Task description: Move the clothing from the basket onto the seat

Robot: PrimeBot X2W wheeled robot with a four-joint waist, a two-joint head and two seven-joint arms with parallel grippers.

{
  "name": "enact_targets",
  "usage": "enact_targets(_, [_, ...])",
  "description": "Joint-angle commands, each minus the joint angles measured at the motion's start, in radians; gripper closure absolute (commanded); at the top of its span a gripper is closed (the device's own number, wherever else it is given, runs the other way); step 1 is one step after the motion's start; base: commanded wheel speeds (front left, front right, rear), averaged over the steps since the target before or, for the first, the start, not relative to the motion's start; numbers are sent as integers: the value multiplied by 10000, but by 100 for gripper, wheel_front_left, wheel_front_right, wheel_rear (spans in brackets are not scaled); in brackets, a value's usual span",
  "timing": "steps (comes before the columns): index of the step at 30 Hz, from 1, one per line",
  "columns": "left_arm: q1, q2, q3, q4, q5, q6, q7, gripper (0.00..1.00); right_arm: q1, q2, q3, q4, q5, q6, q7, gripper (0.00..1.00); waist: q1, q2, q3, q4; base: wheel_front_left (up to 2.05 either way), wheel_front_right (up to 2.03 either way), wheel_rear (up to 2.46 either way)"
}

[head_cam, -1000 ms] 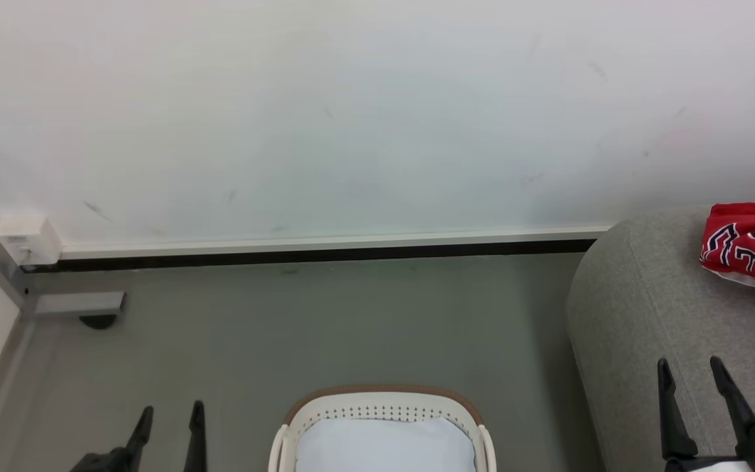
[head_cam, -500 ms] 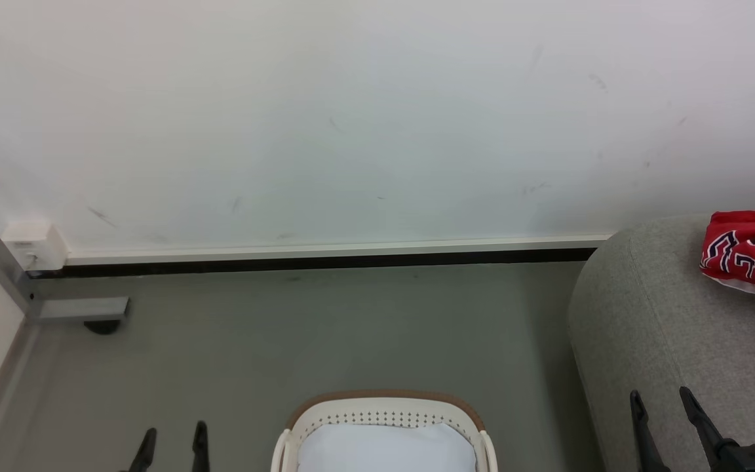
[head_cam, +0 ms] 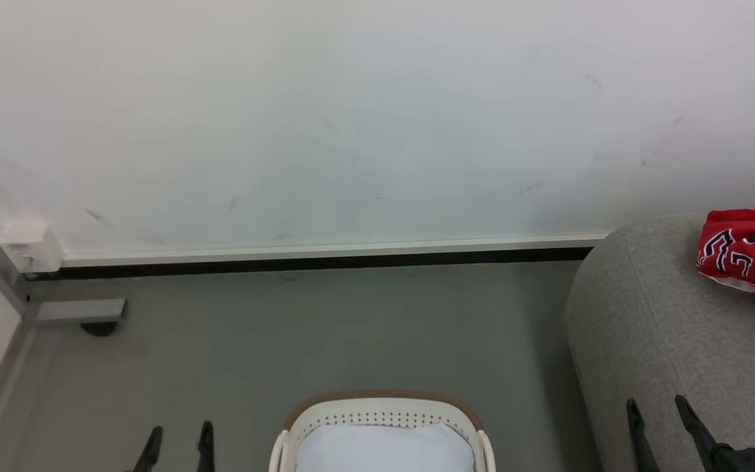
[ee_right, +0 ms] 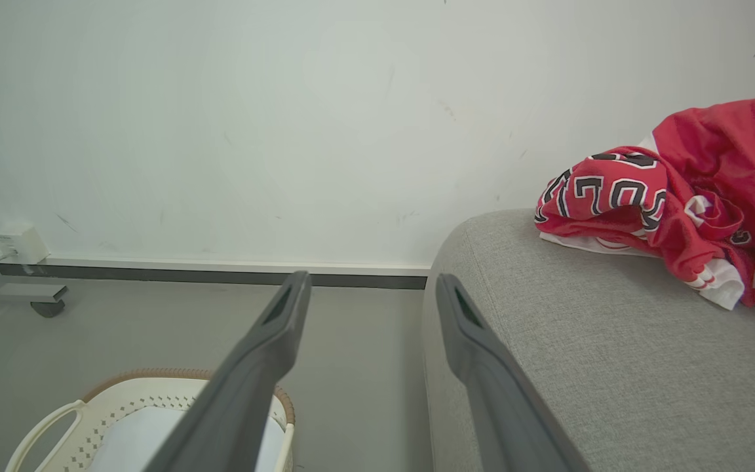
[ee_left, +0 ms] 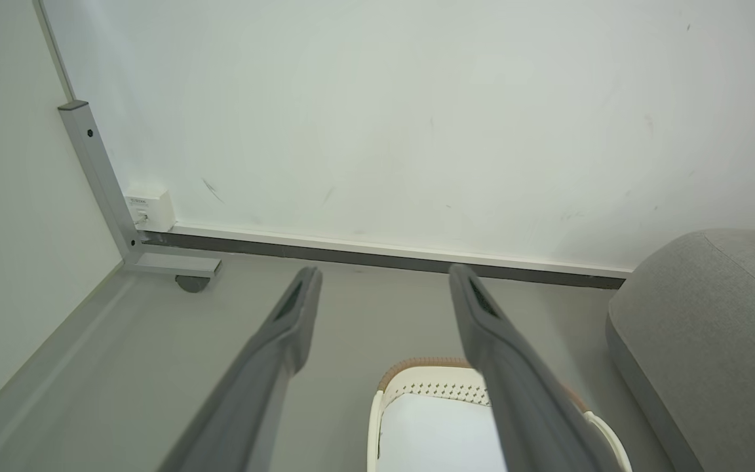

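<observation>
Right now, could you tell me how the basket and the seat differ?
The basket is cream perforated plastic with a brown rim; the seat is grey woven fabric. The basket is far smaller than the seat. The basket's visible inside is white lining; the seat bears the red clothing. Both stand on the floor.

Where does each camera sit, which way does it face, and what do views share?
Head view: on the head, facing forward and down at wall, floor, basket, seat; left gripper lower left, right gripper lower right.
Left wrist view: on the left wrist, along its open fingers, over the basket toward the wall.
Right wrist view: on the right wrist, along its open fingers, toward the clothing on the seat.
Shared: all three show the basket; head and right wrist show the clothing.
</observation>
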State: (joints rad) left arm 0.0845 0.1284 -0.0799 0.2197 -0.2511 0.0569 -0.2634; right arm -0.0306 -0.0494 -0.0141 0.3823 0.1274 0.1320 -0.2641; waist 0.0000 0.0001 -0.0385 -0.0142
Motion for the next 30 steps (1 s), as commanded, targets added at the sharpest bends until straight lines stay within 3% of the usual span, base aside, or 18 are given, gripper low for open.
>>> enact_targets(1, [5,-13,42,25,103,-29,-18,0,-33,-22,-3,14,114,-26,-3,0,0,-1,-3,3,0,0,0])
enact_targets(4, [-15,-55,125,43,240,-141,-18,0,-61,-22,25,63,148,-26,-3,0,0,-1,-3,12,0,0,0])
enact_targets(5, [-13,-69,90,19,128,-173,0,100,-23,0,35,50,29,0,0,100,0,-1,-3,9,0,0,0])
enact_targets(11, [101,-230,27,473,36,-191,60,100,188,116,27,474,110,0,41,100,0,-1,0,8,0,0,0])
enact_targets(30, [-425,-360,511,409,-3321,-606,978,100,-73,76,-226,-5,3741,-4,957,100,0,-1,64,29,0,0,0])
